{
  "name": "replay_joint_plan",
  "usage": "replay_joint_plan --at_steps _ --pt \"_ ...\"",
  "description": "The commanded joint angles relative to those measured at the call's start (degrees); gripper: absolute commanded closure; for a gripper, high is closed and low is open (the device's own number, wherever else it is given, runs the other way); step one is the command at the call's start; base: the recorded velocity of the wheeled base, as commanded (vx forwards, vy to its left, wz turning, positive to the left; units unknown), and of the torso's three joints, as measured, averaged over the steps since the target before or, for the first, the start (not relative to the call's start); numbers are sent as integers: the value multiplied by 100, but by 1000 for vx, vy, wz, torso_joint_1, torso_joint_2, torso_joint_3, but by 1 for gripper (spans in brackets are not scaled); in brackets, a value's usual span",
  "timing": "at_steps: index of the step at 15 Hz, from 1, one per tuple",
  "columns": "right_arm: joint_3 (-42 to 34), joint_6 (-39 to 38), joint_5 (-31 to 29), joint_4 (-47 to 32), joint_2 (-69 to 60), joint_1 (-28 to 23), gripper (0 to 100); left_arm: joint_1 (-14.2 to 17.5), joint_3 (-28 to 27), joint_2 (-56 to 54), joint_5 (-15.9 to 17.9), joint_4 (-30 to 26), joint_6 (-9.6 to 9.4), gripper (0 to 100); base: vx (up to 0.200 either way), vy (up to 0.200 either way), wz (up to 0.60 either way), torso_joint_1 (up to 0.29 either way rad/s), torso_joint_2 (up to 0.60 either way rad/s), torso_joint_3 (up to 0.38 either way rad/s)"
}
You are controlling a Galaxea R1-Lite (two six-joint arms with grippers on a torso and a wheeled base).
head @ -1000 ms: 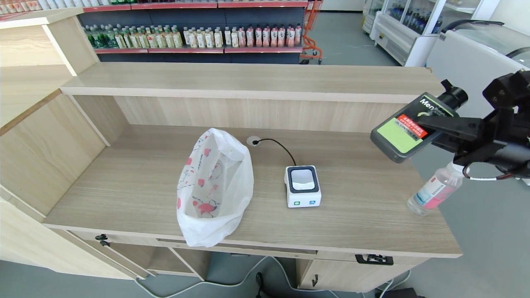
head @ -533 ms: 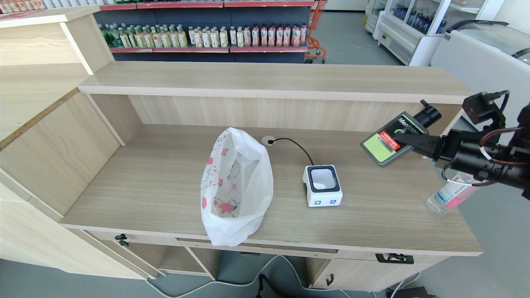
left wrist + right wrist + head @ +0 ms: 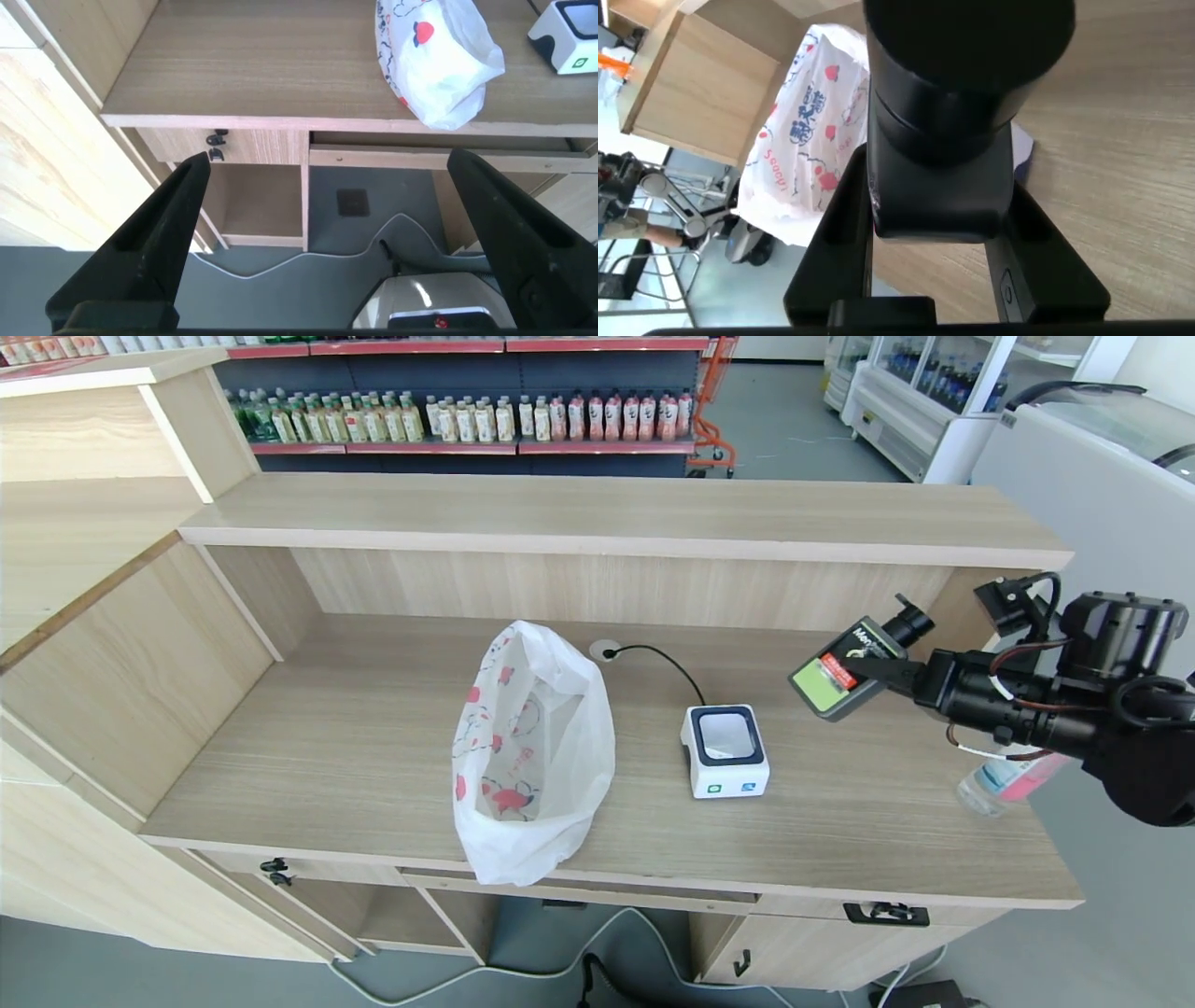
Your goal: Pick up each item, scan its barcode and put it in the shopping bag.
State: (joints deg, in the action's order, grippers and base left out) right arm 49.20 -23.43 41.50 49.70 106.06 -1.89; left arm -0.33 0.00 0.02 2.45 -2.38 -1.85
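Status: right gripper (image 3: 866,666) is clamped on a dark bottle (image 3: 834,674) with a green label and a black cap (image 3: 907,622), one finger on each side of the body just below the cap. The bottle is in the air and tilted, cap pointing up toward the counter's back wall, green label facing the head camera. It hangs over the right part of the counter (image 3: 373,747), right of the barcode scanner (image 3: 726,763) and apart from it, not above the scan window. In the right wrist view the cap is nearest the lens, the fingers (image 3: 836,261) flank the bottle body, and the bag and a corner of the scanner lie beyond.

Left gripper (image 3: 332,233): jaws spread wide, nothing between them. It hangs in front of the counter's front edge, above desktop level, over the floor by the cabinet opening.

Shopping bag (image 3: 532,756): white plastic with red print, standing on the counter left of the scanner, near but not touching, mouth open upward. Its bottom bulges slightly past the front edge. Contents: can't tell.

Scanner: white box, dark-framed window facing up. A black cable (image 3: 653,663) runs back to a grommet hole (image 3: 605,651) in the desktop.

Clear bottle (image 3: 990,786) with pink and blue label is near the counter's right edge, its top hidden behind the right arm.

Behind the counter: a drinks shelf (image 3: 467,420).
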Motion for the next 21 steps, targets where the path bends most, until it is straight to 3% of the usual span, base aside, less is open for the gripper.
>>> replay_joint_plan --at_steps 1,8,21 --pt "151 40 -10 5 205 -66 100 -2 0 -2 1 0 1 0 0 0 0 0 0 0" --pt "-253 357 25 5 275 -224 100 -2 0 -2 1 0 1 0 0 0 0 0 0 0" --pt "-332 348 175 5 389 -163 100 -2 0 -2 1 0 1 0 0 0 0 0 0 0"
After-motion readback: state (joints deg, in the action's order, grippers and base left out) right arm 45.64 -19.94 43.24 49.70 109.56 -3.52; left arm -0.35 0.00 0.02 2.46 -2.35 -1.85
